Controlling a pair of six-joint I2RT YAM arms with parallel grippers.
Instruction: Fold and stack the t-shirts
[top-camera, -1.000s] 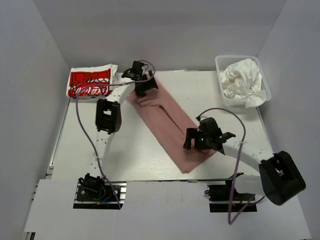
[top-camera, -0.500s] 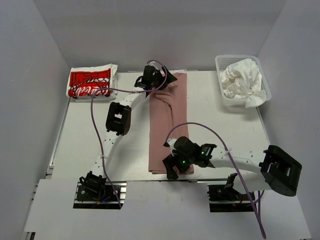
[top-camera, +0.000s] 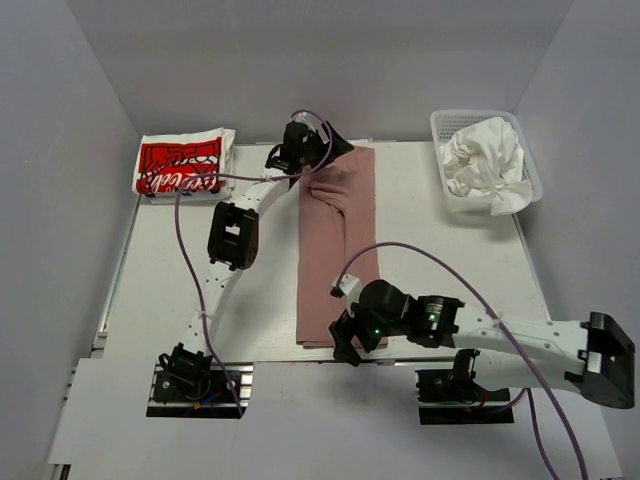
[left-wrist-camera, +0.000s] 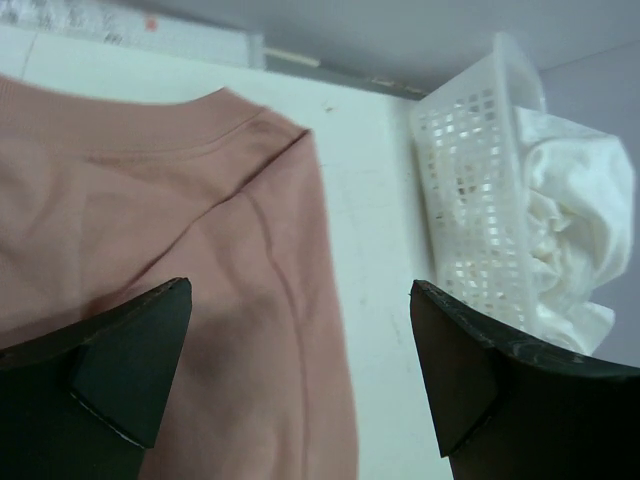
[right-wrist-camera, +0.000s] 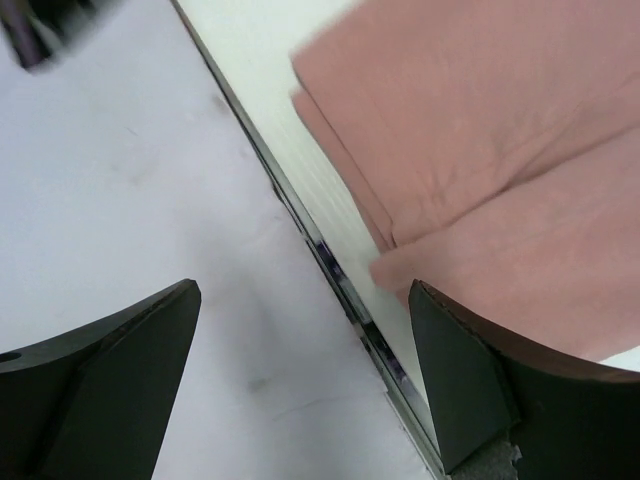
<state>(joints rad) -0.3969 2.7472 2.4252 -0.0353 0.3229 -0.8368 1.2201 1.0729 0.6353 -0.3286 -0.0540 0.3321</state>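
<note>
The dusty-pink t-shirt (top-camera: 337, 250) lies flat on the table (top-camera: 200, 280) as a long narrow band, its sides turned in. It runs from directly beneath the left tool (top-camera: 335, 150) to directly beneath the right tool (top-camera: 348, 345). The left tool stands spread and holds nothing; its wrist view shows the collar and one shoulder seam below the open fingers (left-wrist-camera: 130, 370). The right tool is likewise spread and empty, poised over the hem end at the table's near edge, where the stacked cloth edges show between its fingers (right-wrist-camera: 120, 360). A folded white t-shirt with red logo print (top-camera: 180, 165) sits well off to the outer side of the left tool. On that tool's other side, well apart, a white mesh basket (top-camera: 440, 125) holds crumpled white t-shirts (top-camera: 485, 160). Assessment: the lengthwise fold appears complete and the crosswise fold is the step in hand. The next move calls for a pinch through all layers at one end, then carrying it evenly over to the other. A partial grip risks the turned-in sides sliding open. Stacking on the logo shirt would follow.
</note>
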